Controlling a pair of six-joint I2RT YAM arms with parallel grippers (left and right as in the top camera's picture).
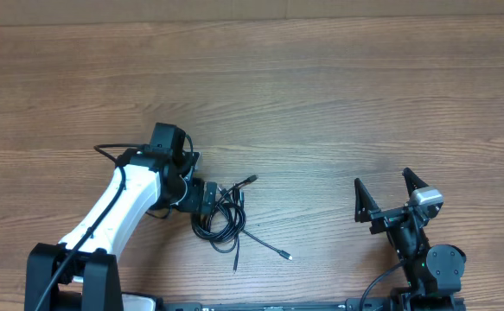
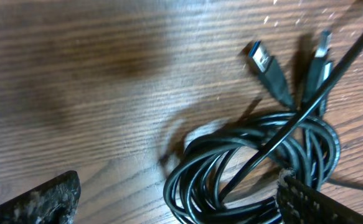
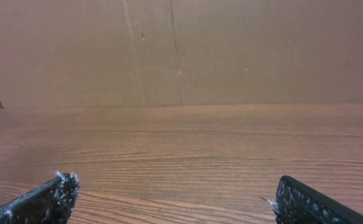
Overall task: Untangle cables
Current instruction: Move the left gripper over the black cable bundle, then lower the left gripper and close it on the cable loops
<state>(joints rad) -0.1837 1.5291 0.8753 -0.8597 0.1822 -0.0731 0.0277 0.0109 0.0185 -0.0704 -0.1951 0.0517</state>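
Observation:
The cables [image 1: 224, 220] are thin black cords coiled in a small bundle on the wooden table, with loose strands running out to the right and down and small plug tips at their ends. In the left wrist view the coil [image 2: 256, 165] lies low between my fingers, close to the right finger, with a blue-tipped USB plug [image 2: 261, 57] and a second plug [image 2: 322, 45] beyond it. My left gripper [image 1: 208, 202] [image 2: 178, 186] is open and low over the bundle's left edge. My right gripper [image 1: 381, 179] [image 3: 172, 190] is open and empty, well to the right of the cables.
The wooden table [image 1: 321, 95] stretches away behind and between the arms. A brown cardboard wall [image 3: 181, 50] stands along the table's far edge in the right wrist view. The thicker black wire of the left arm [image 1: 106, 153] loops beside its white link.

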